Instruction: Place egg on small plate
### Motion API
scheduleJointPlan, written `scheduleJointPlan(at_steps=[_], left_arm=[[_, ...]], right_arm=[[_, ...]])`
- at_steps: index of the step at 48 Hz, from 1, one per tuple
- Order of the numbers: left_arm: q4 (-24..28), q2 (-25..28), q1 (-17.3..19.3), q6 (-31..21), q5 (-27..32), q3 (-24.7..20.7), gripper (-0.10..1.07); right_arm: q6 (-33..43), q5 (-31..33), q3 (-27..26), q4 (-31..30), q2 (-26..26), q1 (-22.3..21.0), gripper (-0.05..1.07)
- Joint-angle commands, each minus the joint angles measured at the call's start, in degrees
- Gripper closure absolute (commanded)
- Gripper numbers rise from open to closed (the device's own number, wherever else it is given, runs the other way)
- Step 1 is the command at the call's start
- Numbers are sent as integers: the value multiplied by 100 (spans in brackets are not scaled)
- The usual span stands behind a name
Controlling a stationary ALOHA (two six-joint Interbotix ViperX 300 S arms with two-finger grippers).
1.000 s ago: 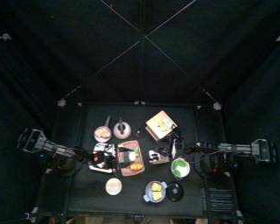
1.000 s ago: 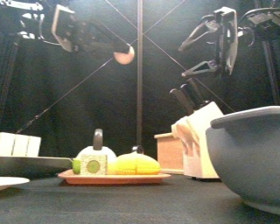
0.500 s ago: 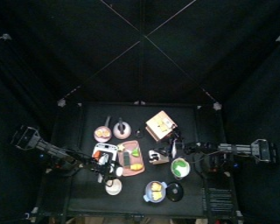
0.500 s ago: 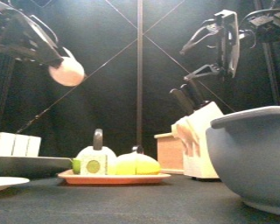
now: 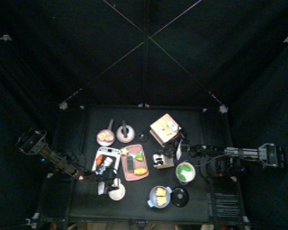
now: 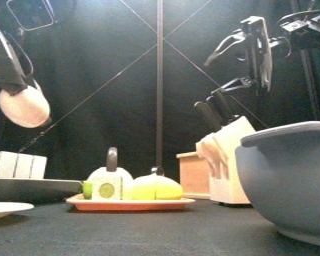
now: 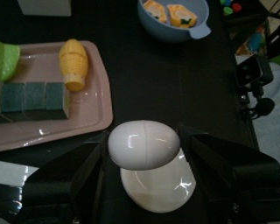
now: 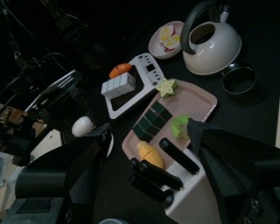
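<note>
Left gripper (image 7: 145,156) clamps the egg (image 7: 143,143) at its flanks, lower centre, above the small plate (image 7: 160,186); apparently smooth, slippery, fragile.

Open air straight down from egg (image 7: 143,143) to small plate (image 7: 159,185); pink tray (image 7: 60,112) crowding at ten o'clock.

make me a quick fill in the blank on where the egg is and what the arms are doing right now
1. The left gripper is shut on the ____.
2. Seen from the left wrist, the egg hangs directly above the small ____.
3. On the pink tray, the yellow corn lies beside dark ____ blocks.

Missing words: egg; plate; green
</note>
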Motion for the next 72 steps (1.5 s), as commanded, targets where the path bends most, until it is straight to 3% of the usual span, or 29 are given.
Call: scheduleJointPlan(at_steps=[1,13,49,72], left_arm=[[0,70,-123,9,-26,-167,10],[18,404,-211,272,105,-264,10],[-264,1521,-308,255,281,-642,9],[-483,1529,-308,255,334,-677,4]], right_arm=[[-9,-18,-97,9,-70,-35,4],[0,-9,-79,18,-18,-132,4],[0,-9,-44,9,9,-167,4],[0,-9,-35,9,18,-167,4]])
